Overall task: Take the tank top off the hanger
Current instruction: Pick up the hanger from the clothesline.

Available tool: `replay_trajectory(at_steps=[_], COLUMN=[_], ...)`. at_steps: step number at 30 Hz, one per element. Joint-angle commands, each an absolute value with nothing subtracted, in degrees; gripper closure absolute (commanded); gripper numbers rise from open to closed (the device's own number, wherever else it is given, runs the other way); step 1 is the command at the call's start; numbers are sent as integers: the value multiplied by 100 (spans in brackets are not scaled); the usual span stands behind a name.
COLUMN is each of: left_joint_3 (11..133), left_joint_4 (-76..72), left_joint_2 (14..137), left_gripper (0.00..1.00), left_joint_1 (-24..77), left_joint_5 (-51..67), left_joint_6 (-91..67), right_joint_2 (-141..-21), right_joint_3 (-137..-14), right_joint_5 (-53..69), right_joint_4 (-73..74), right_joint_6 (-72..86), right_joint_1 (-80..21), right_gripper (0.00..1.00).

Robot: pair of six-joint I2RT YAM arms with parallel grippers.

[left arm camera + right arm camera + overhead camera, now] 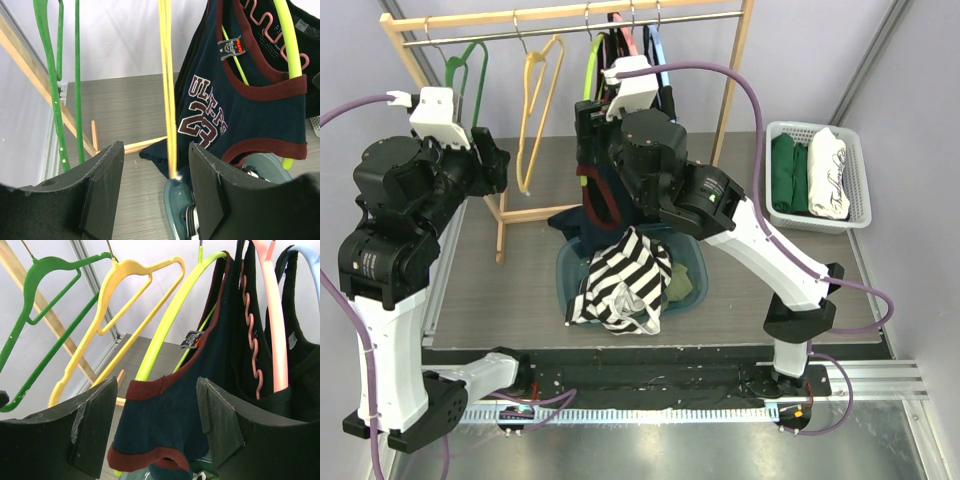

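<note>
The navy tank top (225, 115) with maroon trim and a printed number hangs on a lime-green hanger (165, 315) on the rail. One of its maroon-edged shoulder straps (150, 387) still lies over that hanger's arm. My right gripper (157, 425) is open, and the strap and armhole hang between its fingers without being pinched. From above, the right wrist (640, 140) covers most of the garment. My left gripper (156, 195) is open and empty, left of the tank top, with a yellow hanger's arm (167, 100) hanging just beyond its fingers.
Green (470, 70) and yellow (535, 100) empty hangers hang left on the wooden rack (410, 45). Pink (272, 315) and blue hangers with black garments hang right. A teal basin (690, 262) holds striped clothes. A white basket (855, 165) of folded clothes stands at the right.
</note>
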State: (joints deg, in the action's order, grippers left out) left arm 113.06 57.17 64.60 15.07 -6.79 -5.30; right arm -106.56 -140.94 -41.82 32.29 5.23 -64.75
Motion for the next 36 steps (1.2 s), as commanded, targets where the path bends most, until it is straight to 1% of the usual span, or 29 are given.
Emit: replay_trajectory(at_steps=[1,4,10,13,16,17,19,20,23,24,25,28,31,34,35,36], left_joint_3=[11391,11329,11224,11215,11206,11206,11206,11206,11206,11197,11180,11153,11136,11083,11066,11048], left_joint_4=[5484,5458,5449,5449,5449,5441,5440,5440,5449,5449,5449,5440,5440,5441,5432,5432], left_joint_2=[6372,6320,6249,6258,6275,6275,6275,6293,6293,6302,6302,6310,6284,6258,6249,6240], left_gripper=[42,42,43,43,43,43,43,43,43,43,43,44,44,44,44,43], left_joint_1=[1485,1477,1485,1485,1485,1485,1485,1485,1485,1485,1485,1485,1485,1477,1485,1485], left_joint_5=[-589,-633,-686,-686,-686,-677,-677,-677,-668,-668,-668,-668,-677,-686,-694,-703], left_joint_6=[-466,-431,-387,-395,-413,-413,-422,-422,-431,-431,-439,-439,-431,-413,-413,-404], right_joint_2=[-10871,-11074,-11057,-10934,-10733,-10679,-10539,-10399,-10083,-10029,-9959,-9888,-9765,-9537,-9467,-9388], right_joint_3=[-14501,-14651,-14335,-14169,-13905,-13826,-13563,-13475,-13027,-12956,-12903,-12762,-12360,-11737,-11586,-11453], right_joint_5=[-4052,-4104,-4464,-4623,-4667,-4676,-4667,-4676,-4615,-4606,-4588,-4344,-4062,-4052,-4069,-4078], right_joint_4=[3234,3471,3586,3577,3577,3577,3577,3577,3516,3481,3446,3366,3033,2235,1745,1497], right_joint_6=[703,729,668,598,615,633,659,677,703,677,633,606,493,159,36,-278], right_joint_1=[-6451,-6451,-6451,-6442,-6416,-6399,-6372,-6355,-6311,-6284,-6275,-6162,-6056,-6047,-6038,-6047], right_gripper=[28,28,27,31,49,62,74,83,89,90,93,99,99,99,99,99])
